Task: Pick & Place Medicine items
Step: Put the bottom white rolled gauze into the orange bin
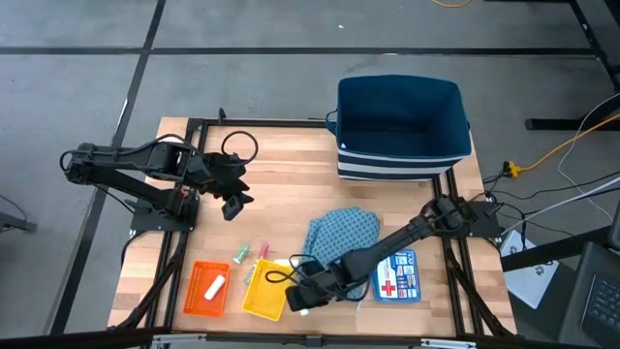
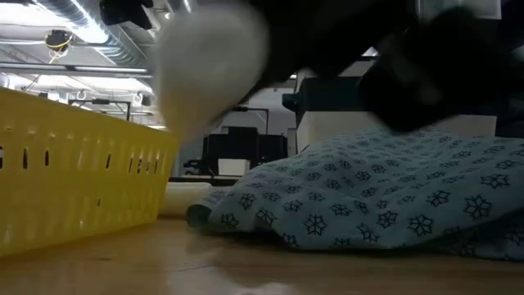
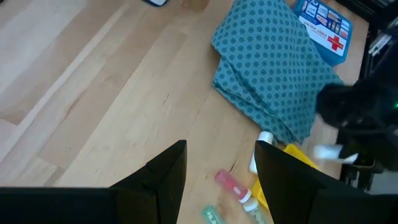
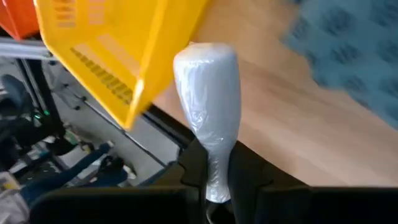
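Note:
My right gripper hovers by the table's near edge, just right of the yellow basket, shut on a white plastic-wrapped tube. In the low view the tube shows above the table. A light-green piece and a pinkish-red stick lie flat on the wood behind the baskets. One white tube lies at the cloth's edge, and another white piece rests inside the orange basket. My left gripper waits open over the left half of the table. My right gripper pinches the white wrapped tube by its narrower end between the two fingers. The tube runs along the fingers and sticks out beyond them, thick end forward. The fingers come slanting from the table's right side. The tube is lifted clear of the table.
A blue patterned cloth lies crumpled mid-table, with a blue first-aid pouch to its right under the right arm. A deep blue bin stands at the far edge. Bare wood shows between the left gripper and the bin.

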